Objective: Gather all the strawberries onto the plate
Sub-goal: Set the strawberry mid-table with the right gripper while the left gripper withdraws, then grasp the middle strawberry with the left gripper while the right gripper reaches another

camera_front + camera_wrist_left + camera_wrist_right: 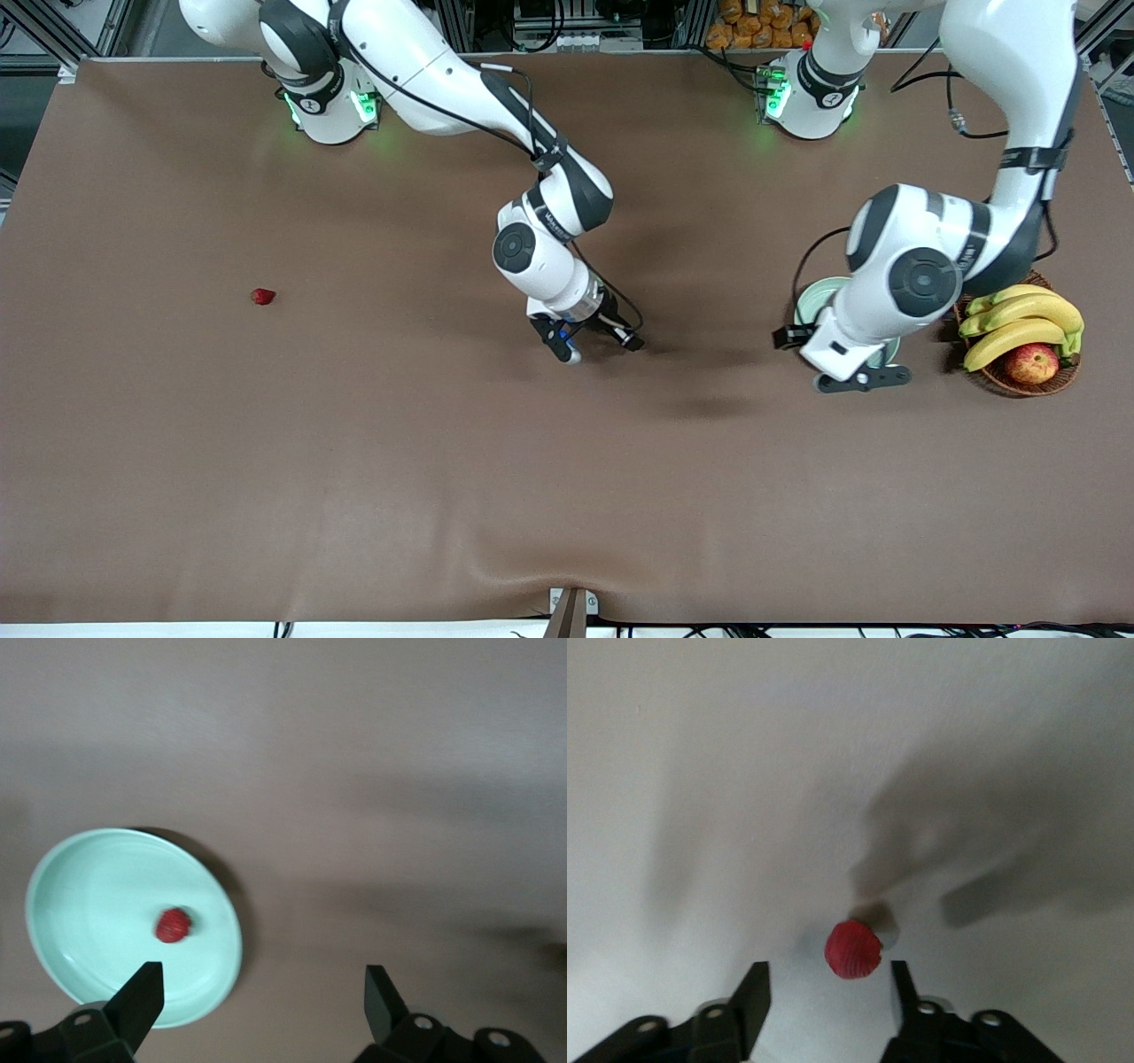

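Observation:
The pale mint-green plate (817,298) lies beside the fruit basket, mostly covered by my left arm. In the left wrist view the plate (93,890) holds one strawberry (174,925). My left gripper (864,379) (263,992) hangs open and empty over the plate's rim. At mid-table my right gripper (602,347) (828,992) is low and open, and a second strawberry (853,949) lies on the table just off its fingertips, free of both fingers; the hand hides it in the front view. A third strawberry (262,296) lies alone toward the right arm's end.
A brown wicker basket (1005,383) with bananas (1019,323) and a red-yellow apple (1032,362) stands right beside the plate at the left arm's end. Brown mat covers the table.

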Robot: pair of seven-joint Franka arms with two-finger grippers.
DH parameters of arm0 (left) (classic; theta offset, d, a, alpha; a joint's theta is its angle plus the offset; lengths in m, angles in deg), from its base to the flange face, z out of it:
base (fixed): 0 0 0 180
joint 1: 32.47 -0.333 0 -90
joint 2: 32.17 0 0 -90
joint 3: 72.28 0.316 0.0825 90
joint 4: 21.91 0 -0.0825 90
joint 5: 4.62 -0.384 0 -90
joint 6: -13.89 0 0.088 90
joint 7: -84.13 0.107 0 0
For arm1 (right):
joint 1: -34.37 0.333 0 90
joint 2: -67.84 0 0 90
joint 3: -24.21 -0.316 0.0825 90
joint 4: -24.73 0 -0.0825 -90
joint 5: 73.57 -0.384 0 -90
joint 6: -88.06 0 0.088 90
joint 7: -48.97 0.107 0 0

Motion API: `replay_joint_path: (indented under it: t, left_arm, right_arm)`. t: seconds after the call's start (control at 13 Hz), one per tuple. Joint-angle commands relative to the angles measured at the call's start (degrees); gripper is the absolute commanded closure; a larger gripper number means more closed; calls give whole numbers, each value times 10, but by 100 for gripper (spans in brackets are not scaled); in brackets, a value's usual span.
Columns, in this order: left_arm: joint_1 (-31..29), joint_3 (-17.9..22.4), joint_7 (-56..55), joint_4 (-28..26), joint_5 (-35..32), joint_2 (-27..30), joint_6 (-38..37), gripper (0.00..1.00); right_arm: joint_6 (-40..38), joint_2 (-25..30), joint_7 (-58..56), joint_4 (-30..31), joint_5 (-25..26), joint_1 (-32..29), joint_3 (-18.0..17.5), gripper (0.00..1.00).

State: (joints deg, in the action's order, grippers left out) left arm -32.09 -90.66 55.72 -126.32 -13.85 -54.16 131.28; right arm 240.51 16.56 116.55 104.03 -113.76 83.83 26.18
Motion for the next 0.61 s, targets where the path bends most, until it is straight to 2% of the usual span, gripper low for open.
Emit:
replay_joint_path:
  t: [0.0,0.31,0.46,0.54]
  left_arm:
    - [31,-1,-35,32,7,-28,-9,0]
    - [73,0,-100,42,4,-50,-8,0]
    - [94,0,-144,38,2,-62,-1,0]
    - [112,0,-182,37,1,-68,14,0]
  right_arm:
    - [-3,-1,6,-15,-2,0,7,0]
    - [-73,28,-1,-16,26,-44,8,0]
    - [-107,56,-7,-12,40,-89,3,0]
    - [-150,71,-17,-12,55,-108,3,0]
